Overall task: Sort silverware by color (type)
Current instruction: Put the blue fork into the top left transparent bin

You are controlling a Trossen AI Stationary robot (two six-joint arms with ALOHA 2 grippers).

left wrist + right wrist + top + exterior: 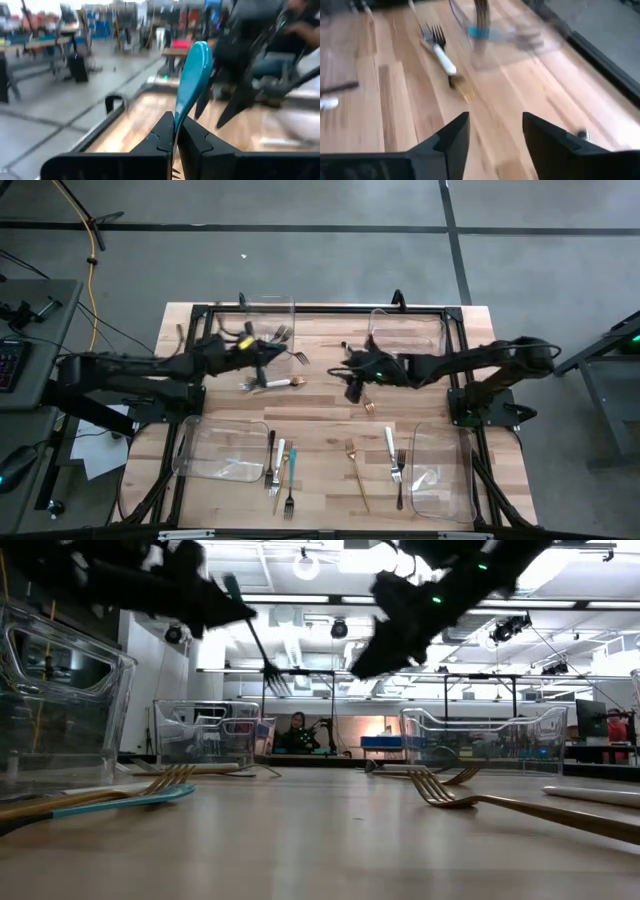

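My left gripper [270,362] hangs over the table's far left part, shut on a teal-handled fork [194,70]; in the low view the fork [262,652] slants down from the fingers, tines lowest. My right gripper [353,387] stands open above the table's middle with nothing between its fingers [492,135]. A small gold fork [368,408] lies on the wood just near it. A white-handled fork [440,52] lies flat beside a gold piece [462,89]. More silverware [285,465] lies along the near edge. My left gripper pinches the teal fork between its two fingers, low on the handle [176,131]. The handle's rounded free end [199,52] sticks out past the fingertips. The fork is lifted clear of the table and hangs tilted, with its tines [272,680] below the gripper.
Clear plastic bins stand at the corners: far left [265,320] with forks in it, far right [408,330], near left [220,450], near right [440,470]. A black frame [460,320] edges the table. A person [298,732] sits in the room beyond.
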